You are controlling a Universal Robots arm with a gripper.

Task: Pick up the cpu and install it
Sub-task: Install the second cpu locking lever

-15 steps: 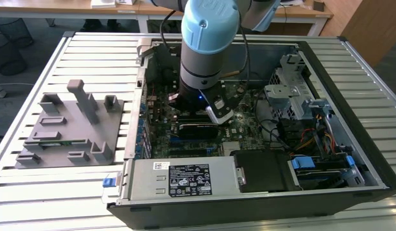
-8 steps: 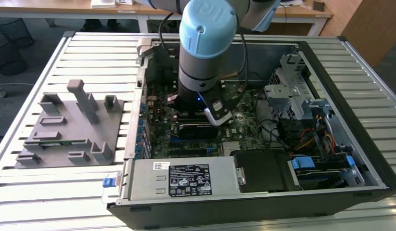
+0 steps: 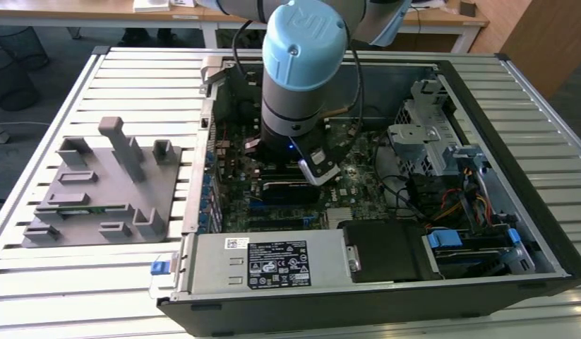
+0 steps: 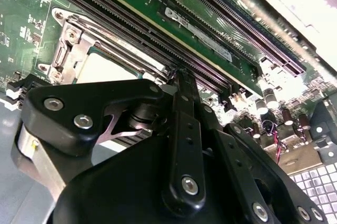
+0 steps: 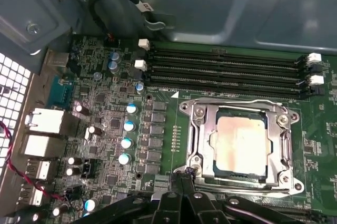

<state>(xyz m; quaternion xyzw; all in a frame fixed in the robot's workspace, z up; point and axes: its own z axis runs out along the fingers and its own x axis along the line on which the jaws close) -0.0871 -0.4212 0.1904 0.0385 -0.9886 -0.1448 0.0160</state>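
I have the arm reaching down into the open black computer case [image 3: 516, 233], its black gripper [image 5: 181, 179] low over the green motherboard [image 5: 121, 124], just beside the near edge of the silver metal socket frame [image 5: 197, 139]. The cpu [image 5: 241, 145], a small flat square chip with a pale metal top plate, lies flat inside that frame, seated in the socket with the frame's window around it, so I judge the placing itself to be done. The gripper's fingertips meet in a closed point with nothing between them, seen in both wrist views, which suits pressing or nudging the frame or its wire latch rather than carrying anything; I cannot tell whether the tips touch the frame. The long black memory slots [image 5: 226, 68] run along the far side of the socket, empty. On the exterior view's left, the grey plastic parts holder [image 3: 97, 187] sits on the slatted table [image 3: 45, 282], close beside the case.
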